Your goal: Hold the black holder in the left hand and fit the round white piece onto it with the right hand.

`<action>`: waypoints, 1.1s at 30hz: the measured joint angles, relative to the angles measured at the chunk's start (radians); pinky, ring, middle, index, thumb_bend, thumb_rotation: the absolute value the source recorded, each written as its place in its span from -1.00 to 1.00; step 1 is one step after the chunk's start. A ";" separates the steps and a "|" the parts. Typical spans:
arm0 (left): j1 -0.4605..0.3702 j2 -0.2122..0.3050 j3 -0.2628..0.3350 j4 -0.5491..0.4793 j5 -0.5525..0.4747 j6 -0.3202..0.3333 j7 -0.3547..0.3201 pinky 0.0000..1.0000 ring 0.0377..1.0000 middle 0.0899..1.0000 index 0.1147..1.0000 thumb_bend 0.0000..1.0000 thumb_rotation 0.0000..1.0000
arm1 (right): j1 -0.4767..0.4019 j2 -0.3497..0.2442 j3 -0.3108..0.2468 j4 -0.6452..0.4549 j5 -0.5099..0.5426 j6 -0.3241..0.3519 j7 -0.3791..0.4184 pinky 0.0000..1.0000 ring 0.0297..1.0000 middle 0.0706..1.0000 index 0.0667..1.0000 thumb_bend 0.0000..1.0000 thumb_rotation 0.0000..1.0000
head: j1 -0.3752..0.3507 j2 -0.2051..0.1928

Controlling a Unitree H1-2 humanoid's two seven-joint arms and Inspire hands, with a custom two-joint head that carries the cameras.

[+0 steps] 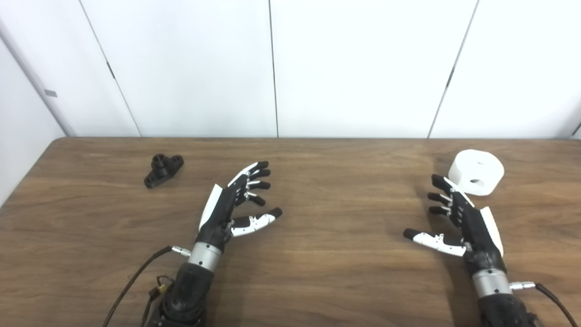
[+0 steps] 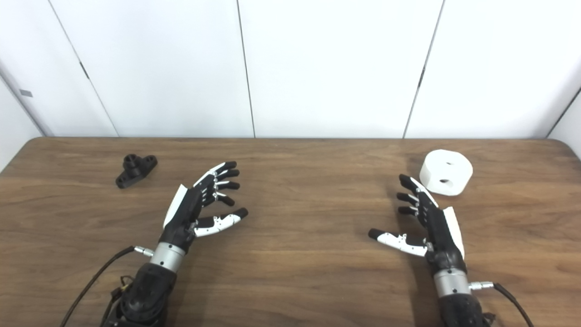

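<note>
Both hands hover low over the wooden table (image 1: pixel 317 272), the left hand (image 1: pixel 231 206) and right hand (image 1: pixel 458 218) empty with fingers spread. The black holder (image 1: pixel 163 170) lies far left, untouched. The round white piece (image 1: pixel 476 171), holes in its top, sits just beyond the right fingertips.

Both forearms are running off the bottom edge of each view. The desk (image 1: pixel 317 272) is being cut off at the bottom and at both sides. The round white piece (image 1: pixel 476 171) is hiding its own far side, and the black holder (image 1: pixel 163 170) is showing too small for fine detail.
</note>
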 measured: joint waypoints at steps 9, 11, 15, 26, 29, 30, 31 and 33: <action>-0.001 0.000 0.001 0.002 -0.001 -0.004 0.001 0.07 0.45 0.66 0.69 0.29 -1.00 | 0.000 0.000 0.000 0.000 0.004 -0.001 0.000 0.37 0.57 0.74 0.69 0.49 -1.00 | 0.002 0.002; -0.001 -0.001 0.001 0.002 -0.001 -0.004 0.001 0.05 0.44 0.67 0.71 0.28 -1.00 | 0.000 0.000 0.000 0.001 0.008 -0.002 0.001 0.37 0.57 0.74 0.70 0.49 -1.00 | 0.030 -0.006; -0.001 -0.007 -0.002 0.003 0.003 -0.004 0.002 0.08 0.46 0.69 0.73 0.30 -1.00 | -0.001 -0.005 -0.005 0.012 0.040 -0.011 0.012 0.43 0.64 0.77 0.72 0.45 -0.97 | 0.197 -0.049; -0.058 -0.040 -0.014 0.084 0.043 -0.025 0.038 0.02 0.44 0.68 0.73 0.29 -1.00 | -0.021 -0.040 -0.045 0.064 0.102 -0.044 0.018 0.40 0.59 0.79 0.73 0.46 -0.88 | 0.359 -0.117; -0.071 -0.050 -0.023 0.098 0.060 -0.028 0.043 0.03 0.43 0.68 0.72 0.30 -1.00 | -0.021 -0.043 -0.045 0.063 0.094 -0.042 0.015 0.40 0.57 0.77 0.73 0.47 -0.88 | 0.354 -0.114; -0.071 -0.051 -0.025 0.098 0.065 -0.030 0.043 0.02 0.43 0.67 0.71 0.30 -1.00 | -0.021 -0.043 -0.045 0.063 0.092 -0.041 0.014 0.40 0.57 0.77 0.73 0.47 -0.88 | 0.354 -0.114; -0.071 -0.051 -0.025 0.099 0.066 -0.031 0.044 0.02 0.42 0.67 0.70 0.31 -1.00 | -0.021 -0.043 -0.045 0.063 0.090 -0.041 0.014 0.39 0.57 0.77 0.73 0.47 -0.88 | 0.354 -0.114; -0.072 -0.052 -0.024 0.099 0.066 -0.033 0.049 0.02 0.42 0.66 0.69 0.32 -1.00 | -0.021 -0.043 -0.045 0.064 0.089 -0.041 0.014 0.38 0.58 0.78 0.73 0.45 -0.92 | 0.354 -0.110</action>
